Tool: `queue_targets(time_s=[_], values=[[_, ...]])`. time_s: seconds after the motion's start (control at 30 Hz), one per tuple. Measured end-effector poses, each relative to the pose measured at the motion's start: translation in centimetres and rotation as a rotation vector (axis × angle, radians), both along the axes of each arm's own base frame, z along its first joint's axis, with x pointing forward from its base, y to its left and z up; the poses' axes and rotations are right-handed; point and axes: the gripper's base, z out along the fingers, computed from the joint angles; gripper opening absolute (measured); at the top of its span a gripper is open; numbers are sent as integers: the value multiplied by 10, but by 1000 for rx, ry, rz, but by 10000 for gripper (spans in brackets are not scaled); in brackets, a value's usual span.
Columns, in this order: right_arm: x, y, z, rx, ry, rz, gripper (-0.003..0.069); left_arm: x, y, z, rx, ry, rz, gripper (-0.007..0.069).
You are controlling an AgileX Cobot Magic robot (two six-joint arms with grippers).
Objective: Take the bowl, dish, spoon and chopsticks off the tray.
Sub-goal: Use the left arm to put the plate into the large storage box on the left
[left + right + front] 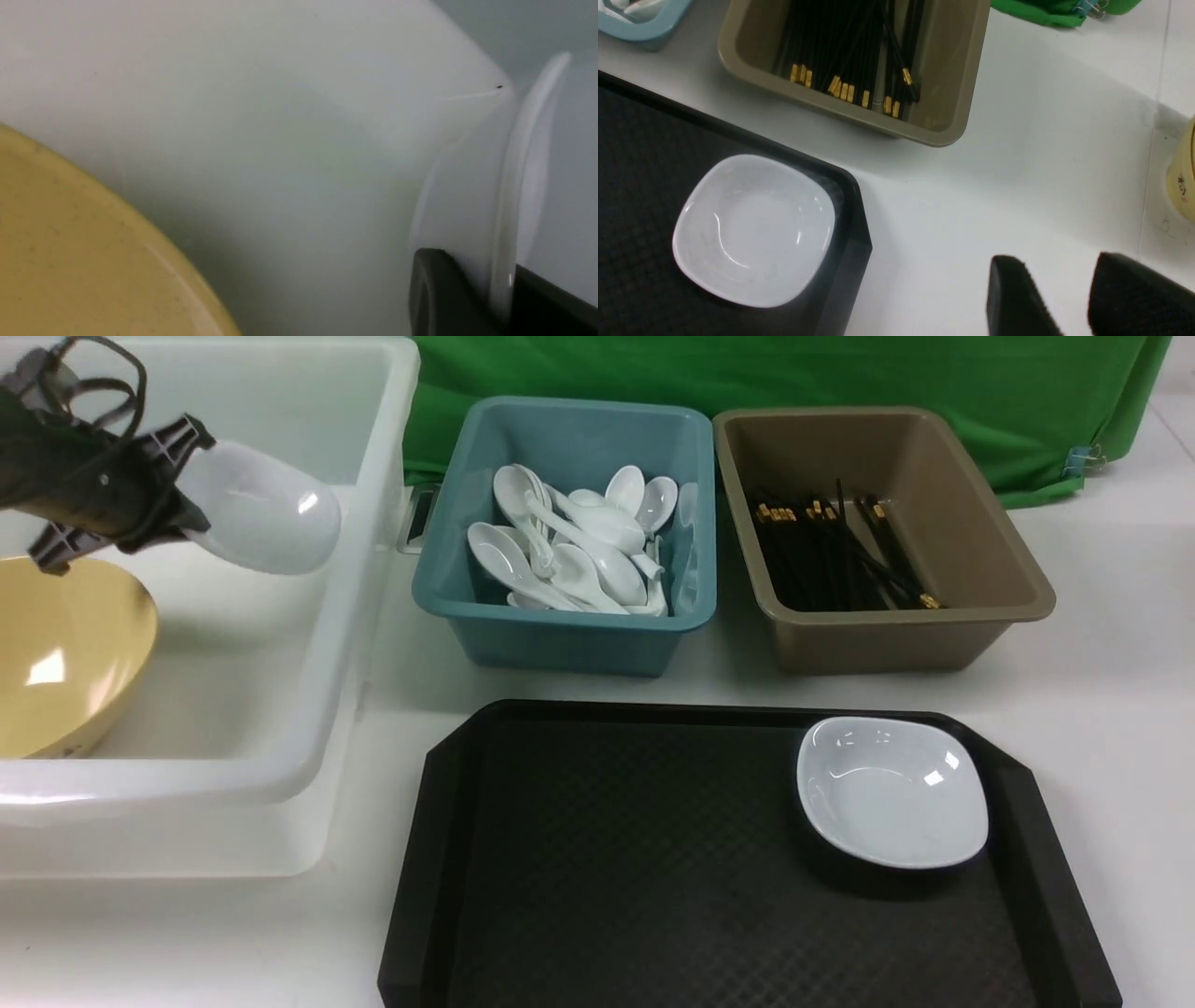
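My left gripper (189, 478) is shut on the rim of a small white squarish dish (266, 518) and holds it tilted in the air above the big white tub (373, 569). In the left wrist view the gripper (507, 282) pinches the dish rim (523, 163) between its black fingers. The mustard-yellow bowl (65, 653) lies inside that tub and also shows in the left wrist view (70, 252). The black tray (607, 859) holds one white dish (892, 793) at its far right corner. My right gripper (1057, 266) is open and empty over bare table right of the tray (640, 154).
A blue tub (569, 527) with several white spoons (569, 541) stands behind the tray. A brown tub (878, 537) with several black chopsticks (831, 555) stands right of it. A green cloth (794, 373) hangs behind. A yellowish container (1183, 172) sits at the table's right.
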Motion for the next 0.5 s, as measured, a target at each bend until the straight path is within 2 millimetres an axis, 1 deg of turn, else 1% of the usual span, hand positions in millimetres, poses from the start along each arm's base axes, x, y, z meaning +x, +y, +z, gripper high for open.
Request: queue_targets(time_s=[0.07, 0.13, 0.27, 0.37, 0.5], values=[[0, 0, 0, 0, 0, 0, 238, 0, 0, -4, -9, 19, -1, 113], [0, 0, 0, 0, 0, 0, 238, 0, -1, -7, -12, 30, -5, 165], [0, 0, 0, 0, 0, 0, 238, -1, -1, -8, -10, 45, -15, 249], [0, 0, 0, 0, 0, 0, 238, -3, -1, -10, 4, 72, -33, 282], [0, 0, 0, 0, 0, 0, 238, -4, -2, -7, 11, 102, -61, 288]])
